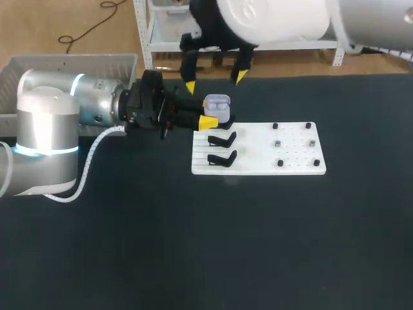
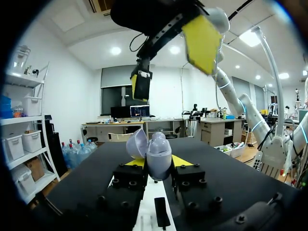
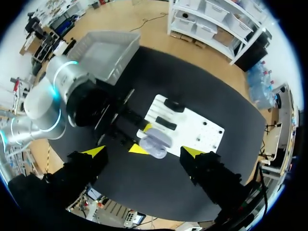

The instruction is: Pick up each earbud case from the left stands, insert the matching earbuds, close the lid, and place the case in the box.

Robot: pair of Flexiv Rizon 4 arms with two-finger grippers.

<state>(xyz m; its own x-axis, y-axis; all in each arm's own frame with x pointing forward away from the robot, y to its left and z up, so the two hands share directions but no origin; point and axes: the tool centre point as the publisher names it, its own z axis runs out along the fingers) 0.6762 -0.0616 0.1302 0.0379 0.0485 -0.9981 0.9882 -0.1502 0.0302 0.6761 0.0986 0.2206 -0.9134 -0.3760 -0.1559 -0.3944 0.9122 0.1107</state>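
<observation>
Gripping a lavender earbud case with the left pincer, coming in from the table's left side. Pressing on the case from two sides with the yellow fingertips, as seen in the left wrist view. Holding the case upright, with the lid tipped back and standing open. Holding it over the far-left corner of a white board, just beyond two black stands.

Hovering the right pincer above the case, with its fingers spread wide and touching nothing, one yellow tip out to each side. Looking straight down in the right wrist view: showing the case between the spread fingers of the right pincer, well below them.

Resting on the black table: the white board, carrying the stands on its left half and six small dark pieces in two columns on its right half, too small for telling apart. Sitting at the table's far-left corner, behind the left arm: a grey bin.
</observation>
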